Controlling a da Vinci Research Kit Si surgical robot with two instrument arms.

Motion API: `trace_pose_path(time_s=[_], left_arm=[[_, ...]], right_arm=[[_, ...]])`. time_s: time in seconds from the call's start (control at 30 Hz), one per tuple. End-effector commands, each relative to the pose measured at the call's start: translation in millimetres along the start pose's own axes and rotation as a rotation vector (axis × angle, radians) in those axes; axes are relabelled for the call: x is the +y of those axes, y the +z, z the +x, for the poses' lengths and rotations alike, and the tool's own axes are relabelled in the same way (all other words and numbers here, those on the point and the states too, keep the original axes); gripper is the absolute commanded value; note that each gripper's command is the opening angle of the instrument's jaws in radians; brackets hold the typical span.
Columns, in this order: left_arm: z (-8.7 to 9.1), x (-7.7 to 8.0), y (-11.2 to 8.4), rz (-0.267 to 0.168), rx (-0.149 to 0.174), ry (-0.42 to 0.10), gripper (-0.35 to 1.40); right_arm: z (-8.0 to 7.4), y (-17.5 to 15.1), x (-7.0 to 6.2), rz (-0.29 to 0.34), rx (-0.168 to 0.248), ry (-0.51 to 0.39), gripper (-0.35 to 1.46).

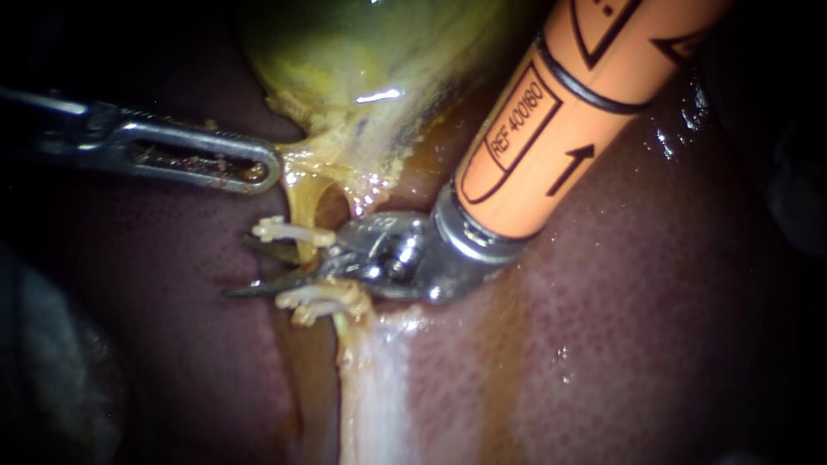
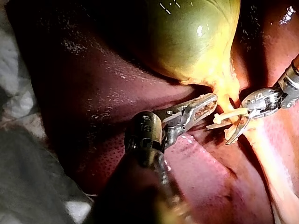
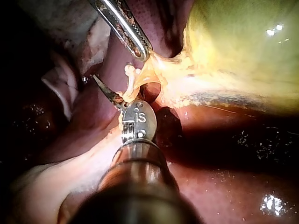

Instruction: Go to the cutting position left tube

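Note:
My right instrument (image 1: 241, 269), on an orange shaft, ends in two thin blades that stand open around the left tube (image 1: 301, 251). They straddle it between two pale clips, one above (image 1: 289, 231) and one below (image 1: 320, 297). The tube runs down from the yellow-green gallbladder (image 1: 370, 60). My left instrument (image 1: 269, 170) has slotted jaws lying together on the yellow tissue edge at the gallbladder's neck. In the left wrist view the open blades (image 2: 222, 134) cross the clipped tube (image 2: 232, 122). The right wrist view shows one blade (image 3: 106, 88) beside the tube.
Dark red liver (image 1: 655, 327) lies all around and under both instruments. A pale band of tissue (image 1: 370, 387) runs down from the lower clip. A second strand (image 1: 357, 200) sits just right of the clipped tube, with a small gap between them.

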Motion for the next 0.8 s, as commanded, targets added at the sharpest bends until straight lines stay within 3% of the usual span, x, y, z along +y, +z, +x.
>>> trace_pose_path(time_s=[0.03, 0.13, 0.47, 0.63, 0.8], left_arm=[[0.0, 0.0, 0.0, 0.001, 0.0, 0.0, -0.35], [0.0, 0.0, 0.0, 0.001, 0.0, 0.0, -0.35], [0.0, 0.0, 0.0, 0.001, 0.0, 0.0, -0.35], [0.0, 0.0, 0.1, 0.001, 0.0, 0.0, -0.35], [0.0, 0.0, 0.1, -0.001, -0.001, 0.0, -0.35]], right_arm=[[0.0, 0.0, -0.1, 0.003, 0.007, 0.003, 1.41], [0.2, -0.2, -0.7, 0.035, 0.01, 0.004, 1.41], [1.0, 0.0, -4.5, 0.188, 0.027, -0.006, 1.36], [2.2, -0.2, -5.4, 0.222, 0.069, -0.003, 1.36], [2.9, -0.5, -5.5, 0.232, 0.091, 0.003, 1.35]])
